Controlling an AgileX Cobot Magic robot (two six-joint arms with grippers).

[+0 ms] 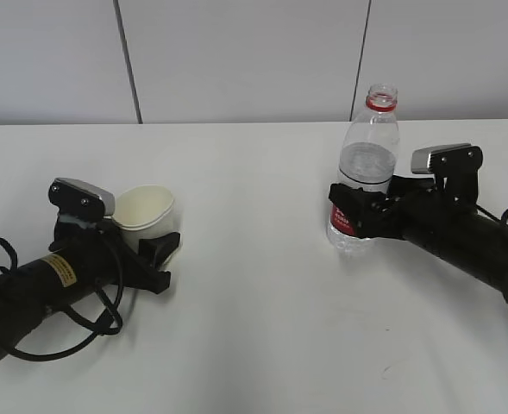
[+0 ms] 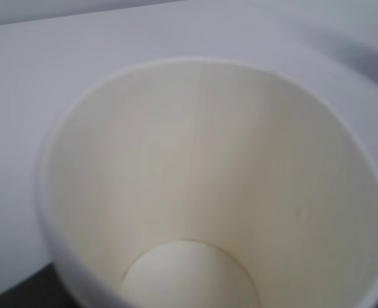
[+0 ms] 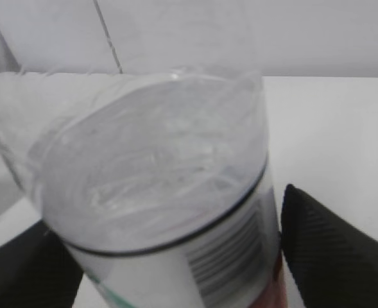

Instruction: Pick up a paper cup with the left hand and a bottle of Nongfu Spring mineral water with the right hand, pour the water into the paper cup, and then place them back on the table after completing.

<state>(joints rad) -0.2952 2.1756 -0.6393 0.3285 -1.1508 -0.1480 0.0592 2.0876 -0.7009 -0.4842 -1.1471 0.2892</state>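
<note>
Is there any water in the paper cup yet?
No. The left wrist view looks straight into the paper cup and shows a dry, bare cream bottom, while the bottle stands upright on the table.

Your left hand (image 1: 154, 254) is a matte black tubular arm with a yellow printed label on its body, a grey-topped camera module fixed by silver screws, and loose black cables looping beside it. Your right hand (image 1: 357, 211) is the same black build with a grey-topped module, a thin cable, ribbed black finger pads (image 3: 330, 256).
</note>
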